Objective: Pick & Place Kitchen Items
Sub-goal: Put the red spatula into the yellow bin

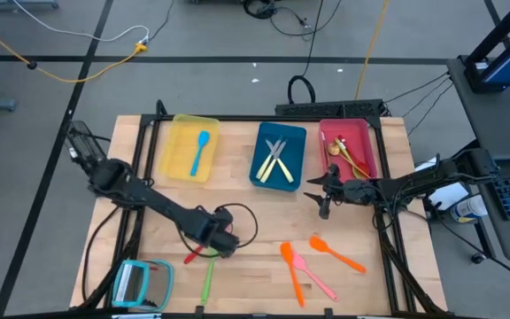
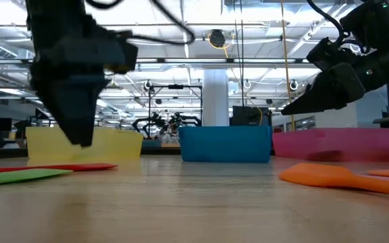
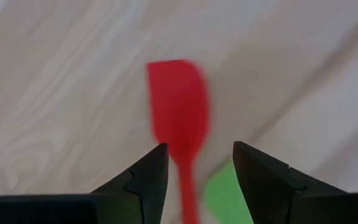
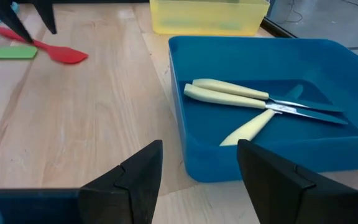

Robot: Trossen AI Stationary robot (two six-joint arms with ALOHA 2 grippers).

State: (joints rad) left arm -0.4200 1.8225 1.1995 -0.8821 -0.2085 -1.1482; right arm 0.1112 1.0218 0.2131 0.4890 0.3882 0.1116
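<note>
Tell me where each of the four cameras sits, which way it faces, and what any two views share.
High: overhead, facing down on the table; both arms show.
Low: table height, facing level at the trays; both arms hang in.
Left wrist: over the red spatula, left gripper open astride its handle.
Right wrist: faces the blue tray, right gripper open.
Shared: the right wrist view also shows that red spatula.

A red spatula (image 3: 178,118) lies flat on the wood beside a green utensil (image 1: 207,280) near the front edge. To the right lie two orange pieces (image 1: 335,253) and a pink spoon (image 1: 312,274) (the pink one crosses one orange handle). A blue spoon (image 1: 200,151) rests in the yellow tray, three pale-handled knives (image 4: 257,106) cross in the blue tray, and gold-coloured utensils (image 1: 350,157) sit in the red tray.
</note>
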